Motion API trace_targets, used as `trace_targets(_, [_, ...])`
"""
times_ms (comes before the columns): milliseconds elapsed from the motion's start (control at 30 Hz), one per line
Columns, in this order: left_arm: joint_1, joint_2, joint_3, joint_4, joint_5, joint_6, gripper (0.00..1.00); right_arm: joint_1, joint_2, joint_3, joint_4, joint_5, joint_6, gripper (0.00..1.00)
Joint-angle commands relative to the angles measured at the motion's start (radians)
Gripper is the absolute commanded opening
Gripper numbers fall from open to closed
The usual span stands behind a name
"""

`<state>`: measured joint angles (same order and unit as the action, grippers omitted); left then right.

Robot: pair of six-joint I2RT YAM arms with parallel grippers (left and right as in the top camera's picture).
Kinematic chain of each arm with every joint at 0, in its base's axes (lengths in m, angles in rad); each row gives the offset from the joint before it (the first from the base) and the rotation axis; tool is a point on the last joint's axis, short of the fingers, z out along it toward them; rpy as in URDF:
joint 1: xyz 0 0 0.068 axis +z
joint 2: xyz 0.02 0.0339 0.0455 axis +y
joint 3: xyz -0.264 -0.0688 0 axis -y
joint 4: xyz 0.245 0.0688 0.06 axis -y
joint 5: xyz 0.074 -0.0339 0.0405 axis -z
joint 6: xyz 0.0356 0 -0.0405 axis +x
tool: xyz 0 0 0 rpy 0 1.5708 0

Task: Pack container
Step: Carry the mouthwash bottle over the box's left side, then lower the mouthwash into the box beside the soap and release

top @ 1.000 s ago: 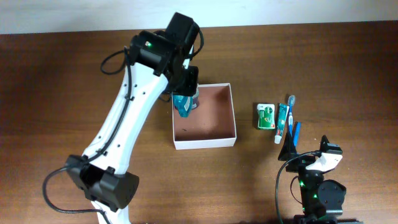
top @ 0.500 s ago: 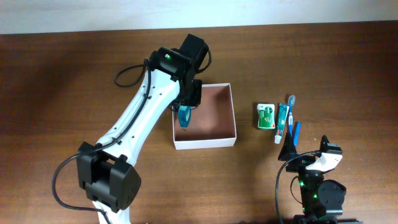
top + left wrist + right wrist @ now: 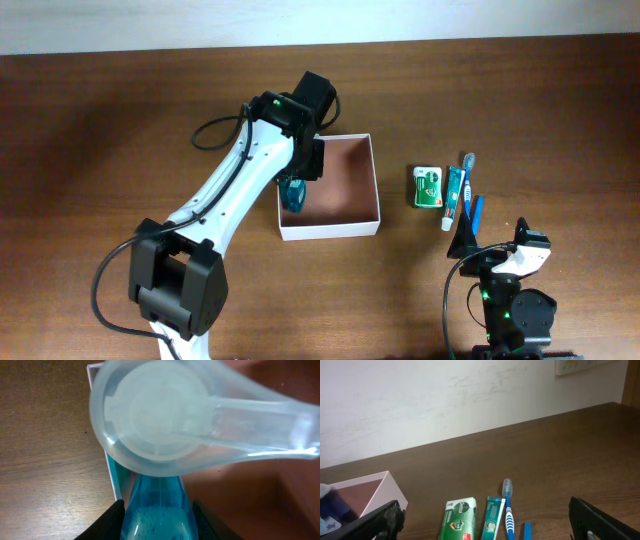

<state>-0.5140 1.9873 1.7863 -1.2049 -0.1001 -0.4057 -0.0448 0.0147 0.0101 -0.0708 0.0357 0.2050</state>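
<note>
The brown wooden surface carries a shallow square container with thin white walls and a reddish-brown inside, which sits near the middle and somewhat toward the far edge. The container looks light and probably made of card. Its walls would likely flex under a pinch and the whole box would slide at a nudge, so it is best taken by the rim close to a corner, where two walls brace each other, or pressed down from above. The left hand is over the container's left side, clamped on a small clear bottle of blue liquid with a frosted plastic cap. The fingers sit on either side of the bottle's body below the cap. The smooth, rounded plastic looks slippery, so that low grip seems safer than one on the cap. The right hand is parked by the near edge with its fingers spread wide and nothing between them. Between it and the container, near the right wall, lie a green soap packet, a teal toothpaste tube and a blue toothbrush, side by side.
</note>
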Motion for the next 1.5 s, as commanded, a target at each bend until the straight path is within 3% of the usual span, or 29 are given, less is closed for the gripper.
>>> trace_targets(0, [0.002,-0.007,-0.017,0.004,-0.025,-0.010,0.13,0.005,-0.008,-0.005,-0.008,0.002,-0.007,0.98])
trace_targets(667, [0.003,-0.007,-0.048,0.008,-0.040,-0.009,0.15,0.005,-0.008,-0.005,-0.008,0.002,-0.007,0.98])
trace_targets(800, [0.013,-0.007,-0.065,0.009,-0.040,-0.009,0.35,0.005,-0.008,-0.005,-0.008,0.002,-0.007,0.98])
trace_targets(1033, [0.057,-0.007,-0.079,0.008,-0.037,-0.009,0.39,0.005,-0.008,-0.005,-0.008,0.002,-0.007,0.98])
trace_targets(1200, [0.064,-0.007,-0.079,0.009,0.007,0.007,0.56,0.005,-0.008,-0.005,-0.008,0.002,-0.007,0.98])
trace_targets(1467, [0.064,-0.007,-0.078,0.014,0.018,0.018,0.62,0.005,-0.008,-0.005,-0.008,0.002,-0.007,0.98])
